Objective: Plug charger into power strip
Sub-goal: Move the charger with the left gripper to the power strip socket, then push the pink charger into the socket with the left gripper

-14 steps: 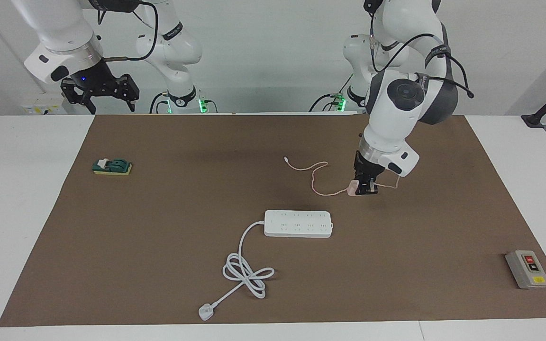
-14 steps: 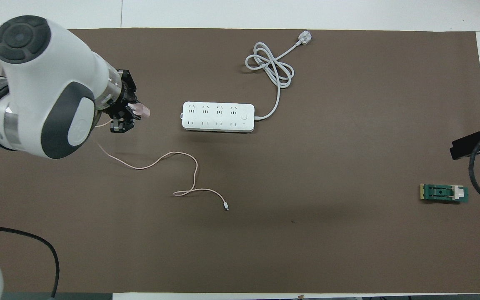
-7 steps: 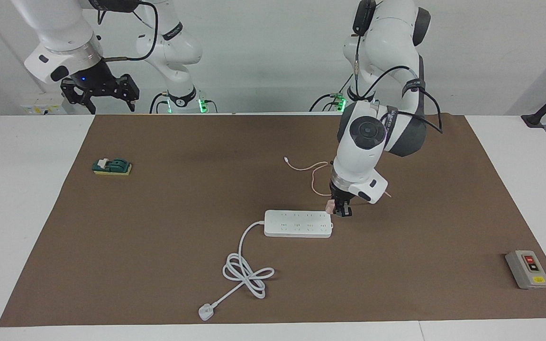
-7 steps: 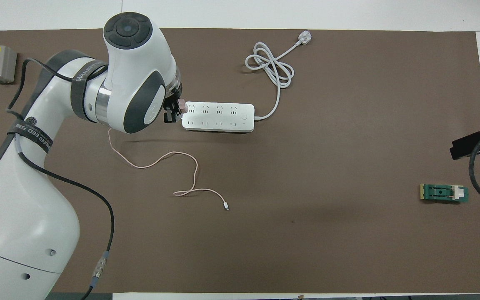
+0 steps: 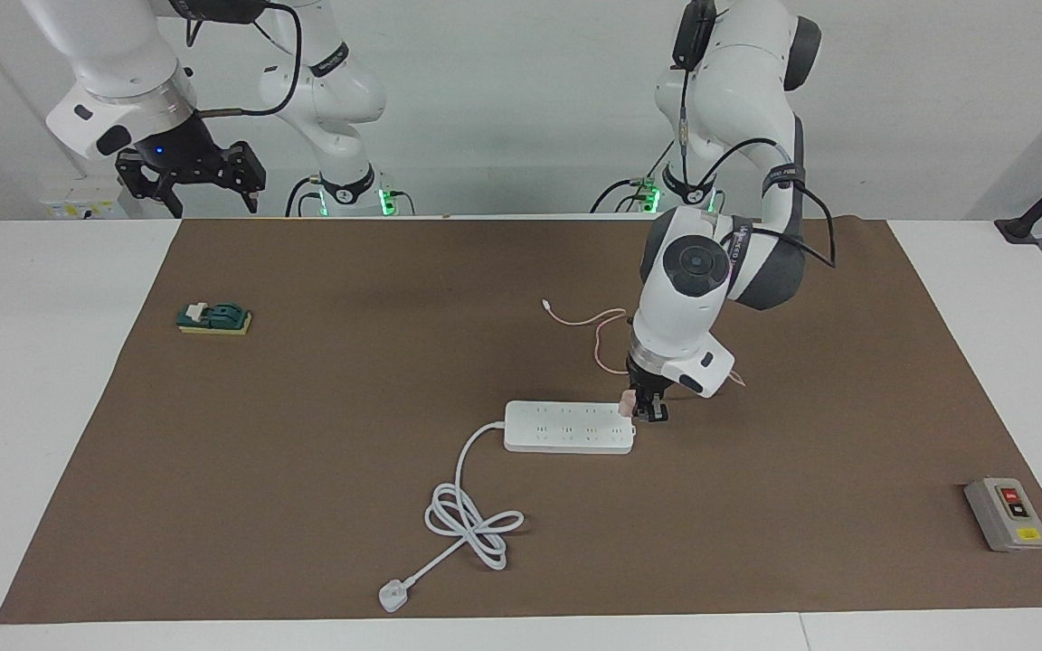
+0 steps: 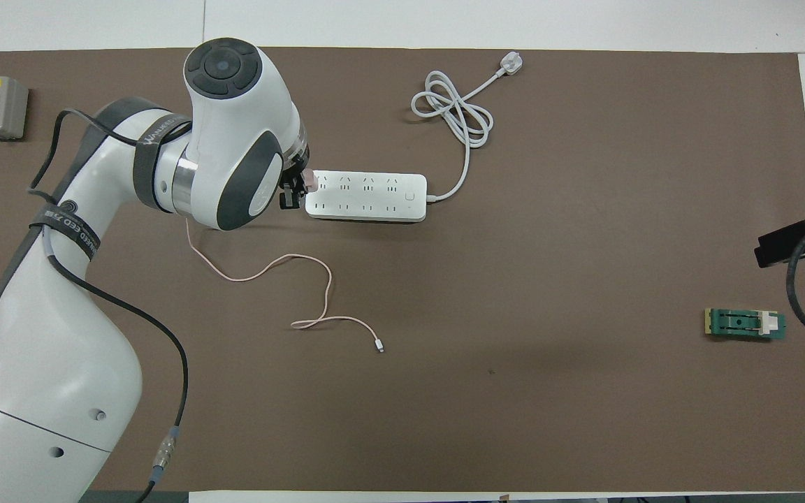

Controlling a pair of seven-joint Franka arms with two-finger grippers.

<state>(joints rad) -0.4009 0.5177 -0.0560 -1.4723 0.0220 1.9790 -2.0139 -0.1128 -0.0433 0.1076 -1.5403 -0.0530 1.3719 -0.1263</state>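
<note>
Your left gripper [image 5: 647, 407] holds the pink charger [image 5: 629, 397] tight over the power strip's [image 5: 568, 427] end; next, push its prongs into 1 socket, while your right gripper [image 5: 191, 181] waits wide.

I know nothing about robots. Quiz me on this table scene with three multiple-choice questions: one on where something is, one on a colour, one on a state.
1. Where is the left gripper?
A. Over the grey switch box
B. At the end of the power strip toward the left arm's end of the table
C. Over the green part

2. What colour is the charger?
A. Pale pink
B. Black
C. Blue

3. What is the right gripper doing?
A. Holding the white plug
B. Pressing a button
C. Open, holding nothing, up at its own end of the table

Answers:
1. B, it hangs at the tip of the power strip.
2. A, it matches its pink cable.
3. C, its fingers stand apart with nothing between them.
</note>
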